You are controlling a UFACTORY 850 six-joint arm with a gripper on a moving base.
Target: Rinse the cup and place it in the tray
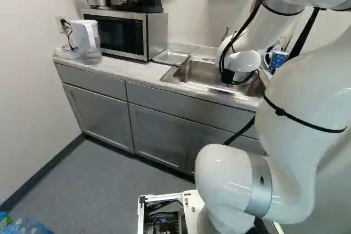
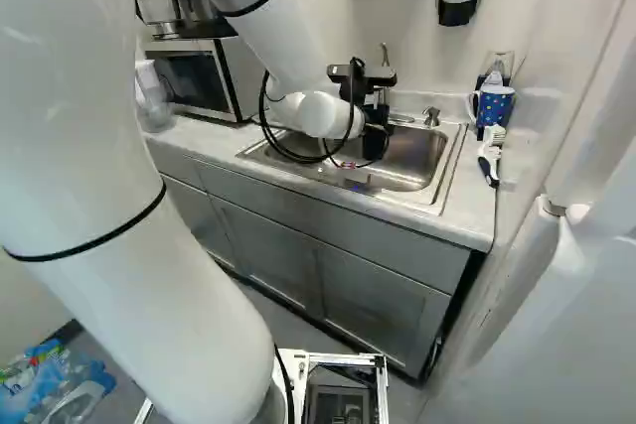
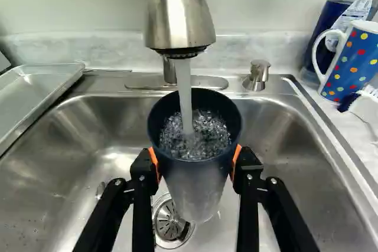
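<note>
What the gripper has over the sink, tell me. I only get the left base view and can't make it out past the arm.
Observer: The wrist view shows the gripper shut on the dark-rimmed cup, an orange pad against each side of it.
Operator: Good. Now report where the water is going.
Observer: Into the cup. In the wrist view a stream of water runs from the faucet and lands inside the rim, where it froths up in bubbles.
</note>
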